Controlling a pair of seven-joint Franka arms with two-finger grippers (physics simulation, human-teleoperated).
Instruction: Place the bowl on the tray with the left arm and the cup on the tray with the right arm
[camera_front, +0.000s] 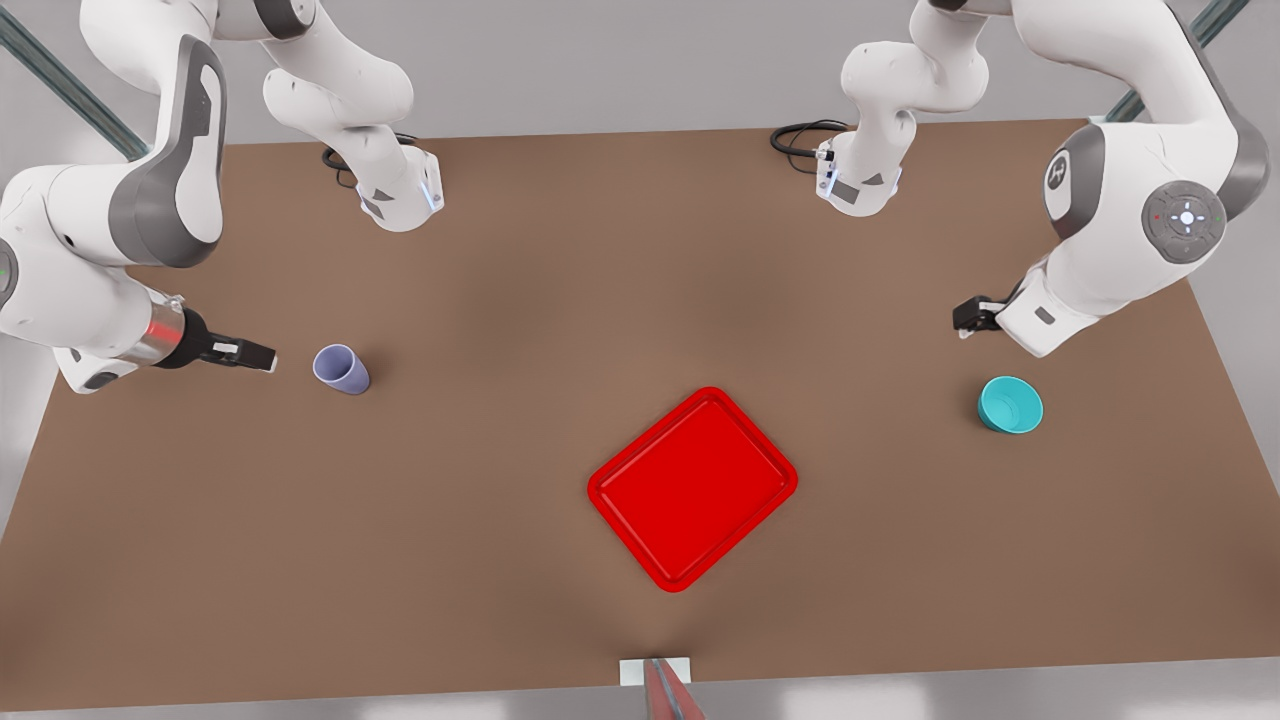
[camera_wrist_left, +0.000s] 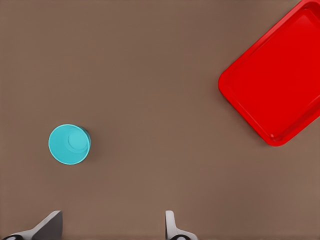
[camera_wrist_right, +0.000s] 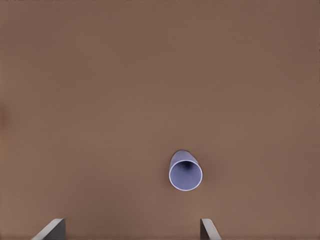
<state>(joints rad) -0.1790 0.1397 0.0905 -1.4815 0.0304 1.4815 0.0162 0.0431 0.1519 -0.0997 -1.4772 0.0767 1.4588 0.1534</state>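
Observation:
The red tray (camera_front: 692, 487) lies flat on the brown table, near the front and slightly right of center in the front view. The teal bowl (camera_front: 1010, 405) sits at the front view's right, well apart from the tray. My left gripper (camera_front: 968, 320) hovers above and behind it, open, holding nothing. In the left wrist view the bowl (camera_wrist_left: 69, 144) is ahead of the open left gripper (camera_wrist_left: 110, 227), with the tray (camera_wrist_left: 277, 80) off to one side. The lavender cup (camera_front: 341, 369) stands upright at the front view's left. Just left of it my right gripper (camera_front: 262, 355) is open and empty. The right wrist view looks down into the cup (camera_wrist_right: 185, 172), ahead of the right gripper (camera_wrist_right: 132, 230).
Both arm bases (camera_front: 400, 195) (camera_front: 858, 180) stand at the table's back edge with black cables beside them. A small white block with a red strip (camera_front: 655, 675) sits at the front edge. Bare table stretches between cup, tray and bowl.

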